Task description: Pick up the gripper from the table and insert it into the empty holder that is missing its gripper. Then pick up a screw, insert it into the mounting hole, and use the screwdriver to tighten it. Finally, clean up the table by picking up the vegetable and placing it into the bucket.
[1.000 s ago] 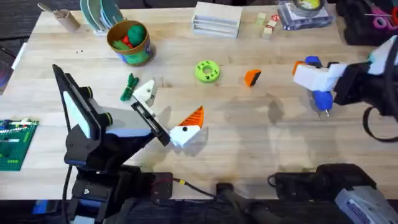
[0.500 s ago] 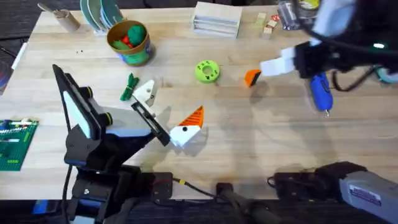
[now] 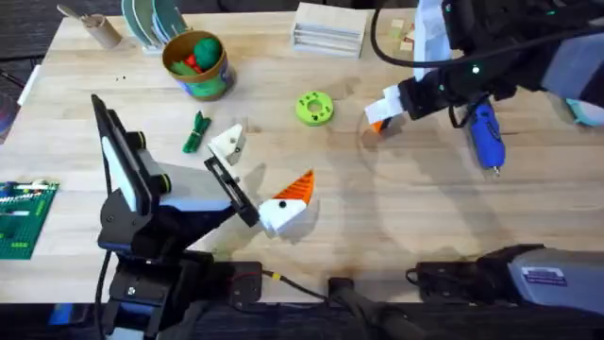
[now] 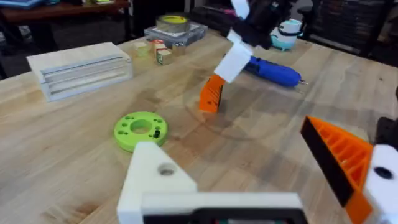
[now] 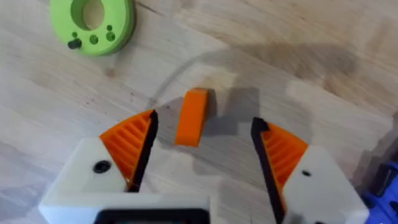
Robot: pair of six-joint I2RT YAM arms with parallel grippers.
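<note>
step one is in hand: small orange wedge-shaped plastic finger (image 5: 190,116) stands on the wooden surface (image 3: 396,217) between the right tool's (image 5: 204,144) spread orange pads (image 5: 132,140), untouched. next, i judge, lower and pinch it. left tool (image 4: 261,180) waits spread, one white holder (image 4: 163,180) bare.

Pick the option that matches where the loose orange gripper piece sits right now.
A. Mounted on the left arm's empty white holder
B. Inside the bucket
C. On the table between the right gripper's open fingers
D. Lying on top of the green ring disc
C. In the right wrist view the gripper piece stands on the table, in the gap between the right gripper's spread orange-padded fingers, touching neither.
</note>
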